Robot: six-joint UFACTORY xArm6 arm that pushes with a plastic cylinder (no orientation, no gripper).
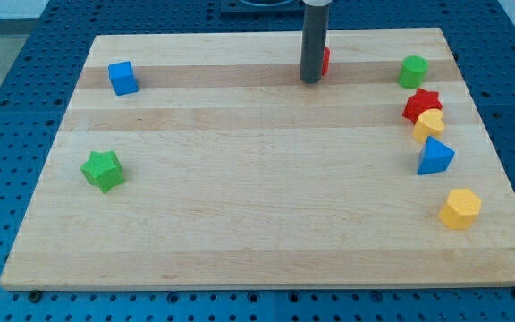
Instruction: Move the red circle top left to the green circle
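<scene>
Nearest the camera: yellow hexagon block [460, 207], far below the green circle [412, 71] at the view's right, with blue triangle block [434, 156], yellow heart block [428, 124] and red star block [422, 105] stacked up between them toward that green circle. Task barely under way, by the look of it: red circle [325, 61] well to the view's left of the green circle at about its height, not yet at its upper left. No fingers to open or close, only my tip [310, 80], pressed against or just beside the red circle's left edge, mostly hiding it.
</scene>
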